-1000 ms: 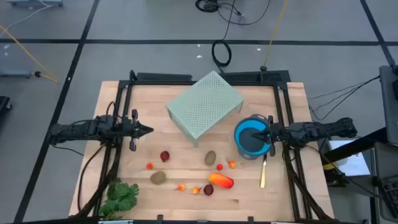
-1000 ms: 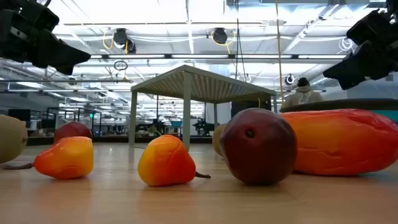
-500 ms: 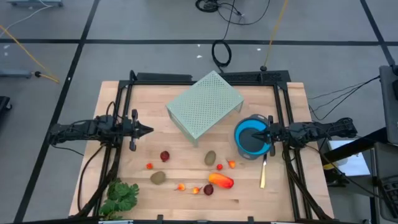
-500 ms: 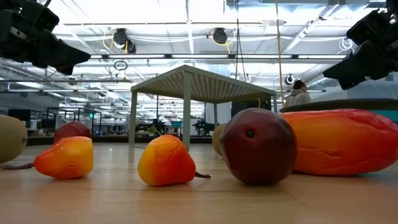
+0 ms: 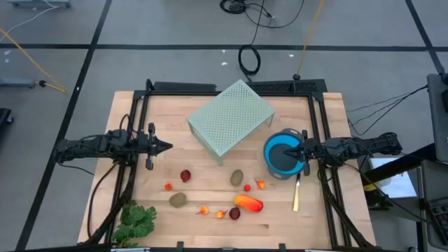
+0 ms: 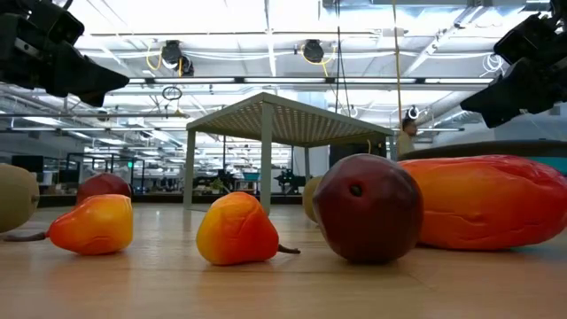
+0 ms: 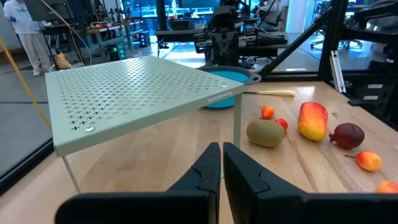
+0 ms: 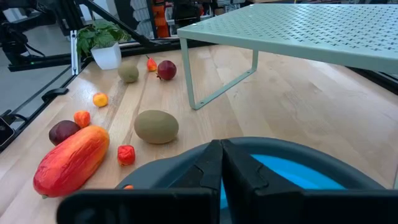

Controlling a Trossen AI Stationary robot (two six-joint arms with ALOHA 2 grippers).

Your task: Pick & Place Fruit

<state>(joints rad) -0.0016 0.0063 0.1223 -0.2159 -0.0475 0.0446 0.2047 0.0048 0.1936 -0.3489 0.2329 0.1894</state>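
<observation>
A robotics lab or large industrial test hall is shown. A wooden surface (image 5: 210, 143) is mounted in a black metal frame (image 5: 231, 87) on a grey floor (image 5: 161, 24) marked with dark lines, and loose cables (image 5: 246, 57) are left lying on it. In the low view, open ceiling beams with strip lights (image 6: 266, 89) are seen above distant racks of equipment. More workstations (image 7: 186, 25) and a standing person (image 7: 25, 31) are visible in the left wrist view.

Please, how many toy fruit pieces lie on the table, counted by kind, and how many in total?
long orange-red fruit: 1
oval brown-green fruits: 2
dark red balls: 2
tiny orange and red fruits: 5
Total: 10
</observation>
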